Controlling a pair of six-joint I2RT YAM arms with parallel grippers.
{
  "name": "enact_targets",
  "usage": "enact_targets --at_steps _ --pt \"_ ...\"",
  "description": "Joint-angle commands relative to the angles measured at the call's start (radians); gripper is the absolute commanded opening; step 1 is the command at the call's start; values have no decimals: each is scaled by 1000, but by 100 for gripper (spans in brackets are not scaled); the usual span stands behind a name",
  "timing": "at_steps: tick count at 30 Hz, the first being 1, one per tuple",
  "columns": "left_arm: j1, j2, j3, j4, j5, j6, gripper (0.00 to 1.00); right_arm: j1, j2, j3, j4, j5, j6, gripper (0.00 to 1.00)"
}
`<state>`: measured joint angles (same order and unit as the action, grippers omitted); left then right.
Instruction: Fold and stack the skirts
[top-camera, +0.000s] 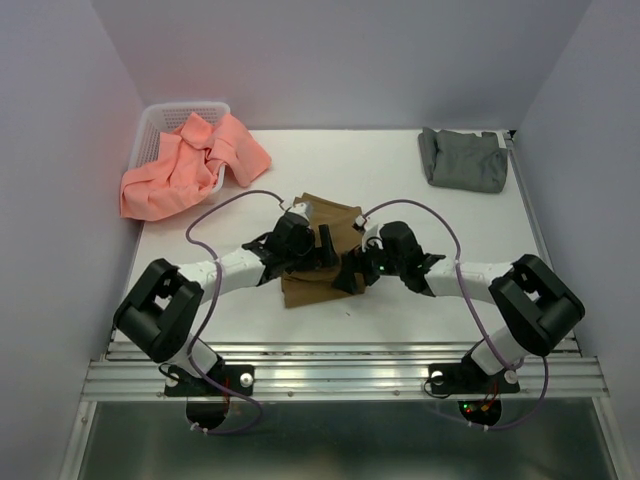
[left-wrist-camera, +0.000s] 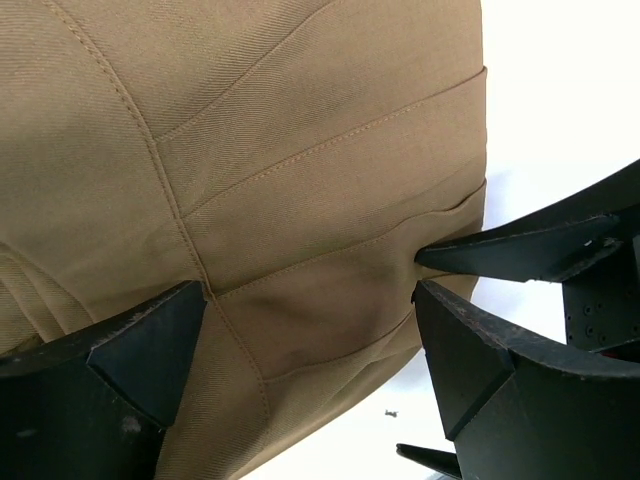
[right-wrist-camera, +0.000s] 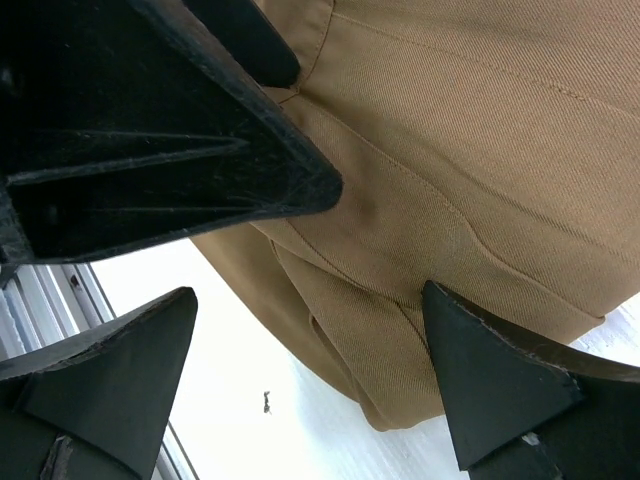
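The tan-brown pleated skirt (top-camera: 303, 290) lies folded in the middle of the table, largely covered by both grippers. My left gripper (top-camera: 325, 250) hovers over its middle, open, and cloth (left-wrist-camera: 250, 150) fills the space between its fingers (left-wrist-camera: 130, 350). My right gripper (top-camera: 350, 270) meets it from the right, open over the skirt's near corner (right-wrist-camera: 480, 130), nothing pinched. In the right wrist view the gripper (right-wrist-camera: 305, 370) straddles the corner and bare table. The salmon-pink skirt (top-camera: 195, 165) is crumpled at the back left. The grey skirt (top-camera: 462, 158) lies folded at the back right.
A white lattice basket (top-camera: 165, 118) stands at the back left corner, with the pink skirt spilling over its rim. A small dark speck (right-wrist-camera: 267, 402) lies on the table near the tan skirt's edge. The metal rail (top-camera: 340, 375) runs along the near edge.
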<state>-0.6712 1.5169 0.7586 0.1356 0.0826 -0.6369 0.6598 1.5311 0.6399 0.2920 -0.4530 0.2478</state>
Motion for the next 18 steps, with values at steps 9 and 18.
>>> enact_targets --at_steps 9,18 --pt "13 -161 185 -134 -34 146 99 1 -343 124 -187 133 120 100" --pt "7 -210 44 -21 68 132 99 -18 -450 329 -287 536 229 100"
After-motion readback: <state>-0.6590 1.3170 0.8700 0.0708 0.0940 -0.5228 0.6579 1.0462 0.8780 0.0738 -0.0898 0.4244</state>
